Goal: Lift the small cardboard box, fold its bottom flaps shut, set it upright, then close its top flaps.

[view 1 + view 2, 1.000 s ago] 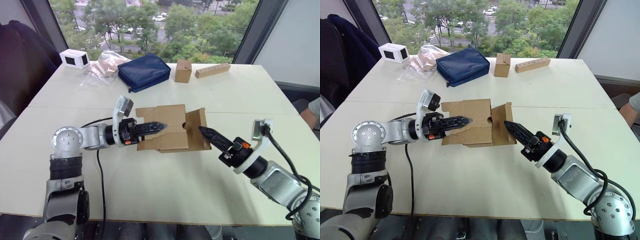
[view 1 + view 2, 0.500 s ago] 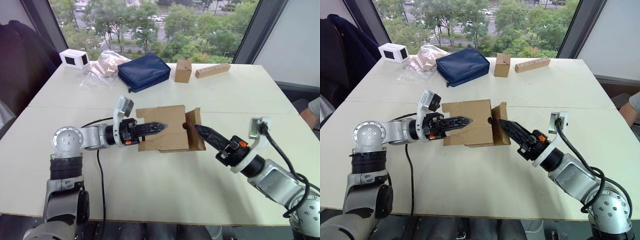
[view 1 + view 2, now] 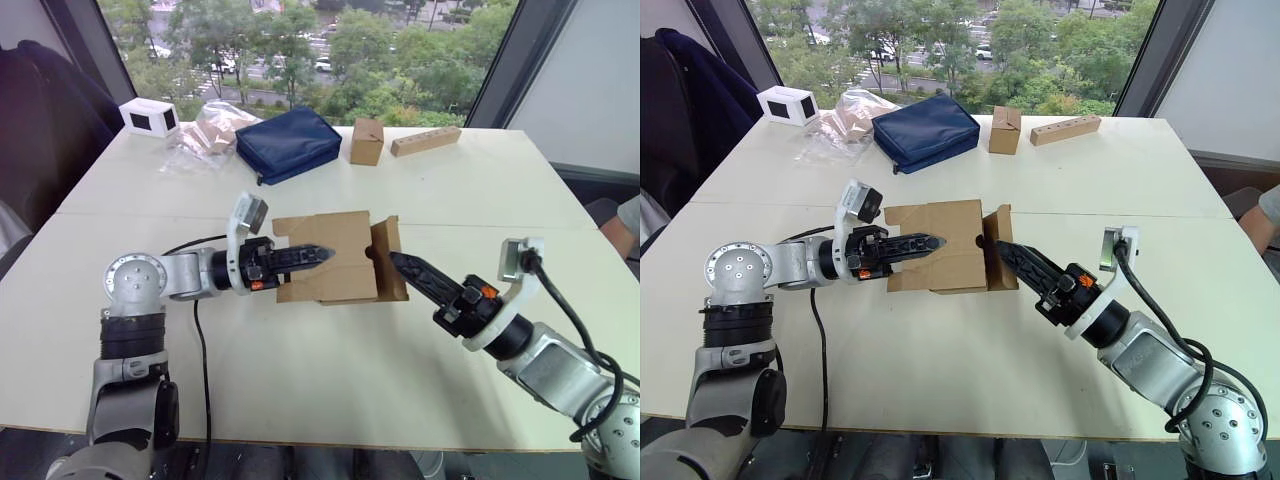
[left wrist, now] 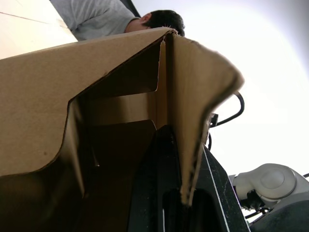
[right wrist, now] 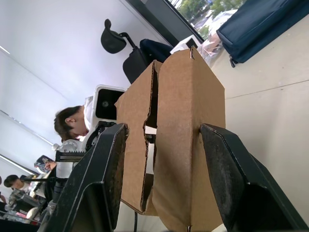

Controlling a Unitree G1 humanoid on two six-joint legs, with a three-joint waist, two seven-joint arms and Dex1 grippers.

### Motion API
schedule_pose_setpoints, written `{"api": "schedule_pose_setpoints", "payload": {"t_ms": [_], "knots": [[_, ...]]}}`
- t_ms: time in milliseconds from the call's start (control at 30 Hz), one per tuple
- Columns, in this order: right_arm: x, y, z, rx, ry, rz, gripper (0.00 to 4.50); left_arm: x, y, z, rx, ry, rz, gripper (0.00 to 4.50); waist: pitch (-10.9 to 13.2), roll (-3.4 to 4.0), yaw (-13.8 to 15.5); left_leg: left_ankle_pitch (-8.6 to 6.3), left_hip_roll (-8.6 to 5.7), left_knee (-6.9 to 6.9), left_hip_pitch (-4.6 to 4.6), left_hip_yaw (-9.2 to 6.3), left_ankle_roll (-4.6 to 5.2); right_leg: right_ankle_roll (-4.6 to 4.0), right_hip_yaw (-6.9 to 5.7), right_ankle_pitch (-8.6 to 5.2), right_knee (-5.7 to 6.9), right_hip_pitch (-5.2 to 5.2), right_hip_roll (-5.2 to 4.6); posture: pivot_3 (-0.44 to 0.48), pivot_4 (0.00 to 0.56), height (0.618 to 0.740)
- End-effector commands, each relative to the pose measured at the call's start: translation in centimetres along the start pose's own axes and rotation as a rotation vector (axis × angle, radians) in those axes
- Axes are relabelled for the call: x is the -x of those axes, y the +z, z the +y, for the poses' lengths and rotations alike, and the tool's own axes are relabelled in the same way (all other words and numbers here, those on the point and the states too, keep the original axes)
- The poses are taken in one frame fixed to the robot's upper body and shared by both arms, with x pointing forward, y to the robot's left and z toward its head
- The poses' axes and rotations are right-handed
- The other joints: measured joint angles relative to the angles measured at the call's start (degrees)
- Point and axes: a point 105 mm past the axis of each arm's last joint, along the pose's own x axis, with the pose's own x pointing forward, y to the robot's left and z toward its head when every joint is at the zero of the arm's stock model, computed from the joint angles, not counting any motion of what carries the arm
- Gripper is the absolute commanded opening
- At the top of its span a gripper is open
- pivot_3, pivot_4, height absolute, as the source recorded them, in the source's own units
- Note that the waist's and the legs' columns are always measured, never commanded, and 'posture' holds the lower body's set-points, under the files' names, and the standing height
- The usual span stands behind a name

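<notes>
Midway is a fair reading of the job: the small cardboard box (image 3: 335, 257) is already off the table (image 3: 330, 390), held in the air near the middle of the scene, but none of its flaps look properly shut yet. The left gripper (image 3: 322, 252) reaches in from the left with its fingers clamped on a box wall; the left wrist view shows one black finger inside the box and cardboard running between the two. The right gripper (image 3: 992, 247) comes in from the near right with its fingers partly open, and the right wrist view shows them straddling a flap (image 5: 190, 140) at the right end of the box without clearly pinching it. That flap stands nearly folded against the opening, while a gap beside it still shows the dark inside. So the lift looks done and the bottom fold is in hand. Left to do, as I judge it: pressing the remaining bottom flaps flat, setting the box upright on the table, and closing the top flaps. At the far side of the table lie a blue pouch (image 3: 288, 143), a taller brown carton (image 3: 366, 141), a wooden block (image 3: 425, 141) and a white box (image 3: 150, 117), well apart from the work.
</notes>
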Motion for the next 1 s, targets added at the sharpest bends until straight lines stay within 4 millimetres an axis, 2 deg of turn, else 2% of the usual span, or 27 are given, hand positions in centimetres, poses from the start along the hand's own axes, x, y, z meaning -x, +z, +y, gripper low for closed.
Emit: {"api": "schedule_pose_setpoints", "payload": {"t_ms": [33,133,167,733,1000], "knots": [[-0.1,0.5,0.7,0.029,0.028,-0.02,1.98,-0.4,0.4,-1.0,-0.039,-0.039,-0.001,0.0,0.0,0.0,0.0,0.0,0.0,0.0,0.0,0.0,0.0,-0.02,0.0,-0.01,0.0,0.0,0.0,0.0,0.15,0.74],[-0.1,0.5,0.6,0.031,0.025,-0.018,1.07,-0.4,0.4,-1.0,-0.04,-0.04,-0.002,0.0,0.0,0.0,0.0,0.0,0.0,0.0,0.0,0.0,0.0,-0.01,0.0,-0.01,0.0,0.0,0.0,0.0,0.15,0.74],[-0.1,0.5,0.6,0.032,0.024,-0.017,0.62,-0.4,0.4,-1.0,-0.04,-0.041,-0.002,0.0,0.0,0.0,0.0,0.0,0.0,0.0,0.0,0.0,0.0,-0.01,0.0,-0.01,0.0,0.0,0.0,0.0,0.15,0.74],[-0.6,0.3,-0.3,0.141,-0.038,0.007,0.62,-0.5,0.3,-1.0,-0.039,-0.045,0.0,0.0,0.0,0.0,-0.01,0.0,0.0,0.0,0.0,0.0,0.0,0.02,0.0,0.01,0.0,0.0,0.01,0.0,0.15,0.74],[-1.1,0.2,0.3,0.184,-0.024,0.019,0.62,-0.6,0.3,-0.9,-0.04,-0.042,0.001,0.0,0.0,0.0,-0.03,0.0,0.0,0.0,0.0,0.0,0.0,0.01,-0.01,0.01,0.0,0.0,0.01,0.0,0.15,0.74]]}}
